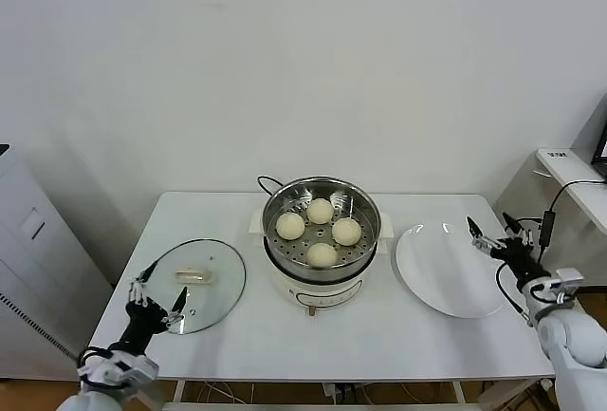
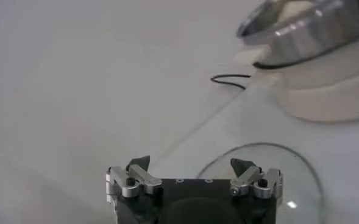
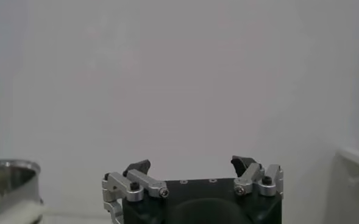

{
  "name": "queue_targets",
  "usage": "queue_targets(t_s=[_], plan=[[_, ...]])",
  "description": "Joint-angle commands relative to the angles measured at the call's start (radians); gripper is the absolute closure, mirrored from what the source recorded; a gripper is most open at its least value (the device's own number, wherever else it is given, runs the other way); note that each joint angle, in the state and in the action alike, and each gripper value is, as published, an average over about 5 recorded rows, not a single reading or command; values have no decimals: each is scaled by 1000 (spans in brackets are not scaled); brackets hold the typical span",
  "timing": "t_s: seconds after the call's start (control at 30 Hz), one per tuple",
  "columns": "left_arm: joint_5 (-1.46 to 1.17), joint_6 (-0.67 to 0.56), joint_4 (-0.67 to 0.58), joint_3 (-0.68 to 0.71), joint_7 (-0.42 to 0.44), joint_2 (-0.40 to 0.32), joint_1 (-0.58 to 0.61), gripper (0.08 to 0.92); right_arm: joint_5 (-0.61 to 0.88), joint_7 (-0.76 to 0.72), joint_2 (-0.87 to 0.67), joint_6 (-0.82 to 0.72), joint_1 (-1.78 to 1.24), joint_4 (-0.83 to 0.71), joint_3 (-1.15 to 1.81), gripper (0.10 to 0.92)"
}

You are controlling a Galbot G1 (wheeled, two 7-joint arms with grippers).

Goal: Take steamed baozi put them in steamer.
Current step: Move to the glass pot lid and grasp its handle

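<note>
The steel steamer (image 1: 321,204) stands on its cream pot base at the table's middle. Several cream-white baozi lie in its perforated basket: one at the back (image 1: 320,210), one on the left (image 1: 290,226), one on the right (image 1: 346,231), one in front (image 1: 321,254). The steamer rim also shows in the left wrist view (image 2: 301,27) and in the right wrist view (image 3: 5,173). My left gripper (image 1: 156,302) is open and empty at the table's front left, by the glass lid. My right gripper (image 1: 493,231) is open and empty over the table's right edge, beside the plate.
A round glass lid (image 1: 194,285) with a cream handle lies flat on the table to the left of the steamer. An empty flat white plate (image 1: 446,269) lies to its right. The black cord (image 1: 268,183) runs behind the pot. A grey cabinet (image 1: 28,269) stands at the left.
</note>
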Motion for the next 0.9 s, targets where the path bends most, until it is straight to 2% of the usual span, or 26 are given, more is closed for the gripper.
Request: queue_targets(t_s=[0.03,0.23,0.9], plan=[[736,-211,275,64,-98,-120,-125,177,-67,-24,63,23,-78,-8,75,203],[848,-186,373,53,-142,-163,-211,177,-88,-30,69,33,-72,-16,66,203],[830,-143,530,49,-158,-187,-352,177,-156,-53,107,62,-65,-40,45,203]])
